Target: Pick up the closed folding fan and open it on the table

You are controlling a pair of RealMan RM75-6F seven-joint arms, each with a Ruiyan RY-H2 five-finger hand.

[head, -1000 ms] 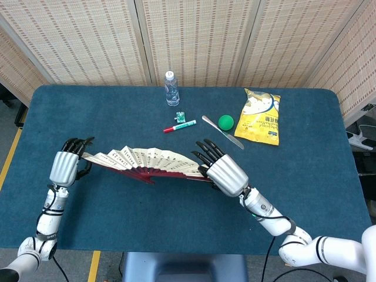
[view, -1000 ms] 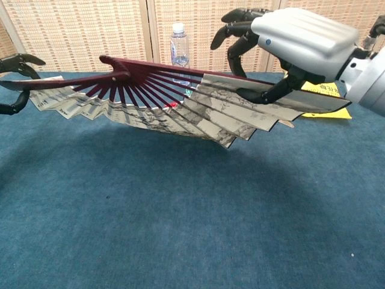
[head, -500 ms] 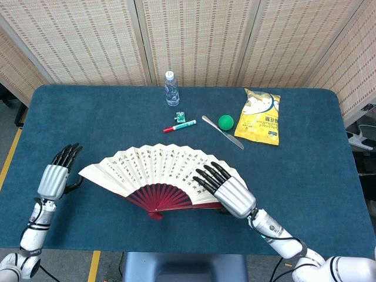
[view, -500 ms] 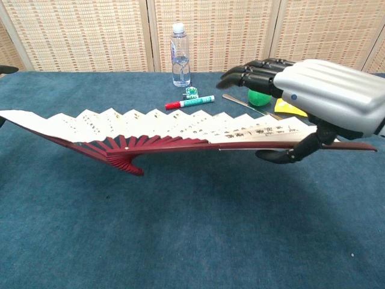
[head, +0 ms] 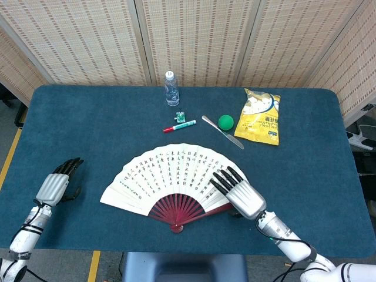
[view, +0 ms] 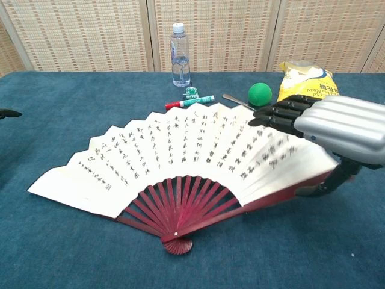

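Although a second ago the fan (head: pixel 170 179) hung in the air, stretched edge-on between both hands, it now lies spread flat on the near middle of the table (head: pixel 305 153), written face up, red ribs meeting at the pivot on the near edge. Half a second ago its left tip was higher and the left hand (head: pixel 54 187) was just beside it; that hand has since let go and drawn back to the near left, well apart from the paper, its fingers loosely curled and holding nothing. The right hand (head: pixel 242 195) still has the fan's right end: fingers laid over the paper, thumb under the red outer rib in the chest view, so it seems to pinch that rib. Judging by this, the opening is essentially done, and what remains is probably only for the right hand to release. The bottle (head: pixel 171 88), marker (head: pixel 179 125), green ball (head: pixel 226 122) and snack bag (head: pixel 260 116) sit untouched at the far side.
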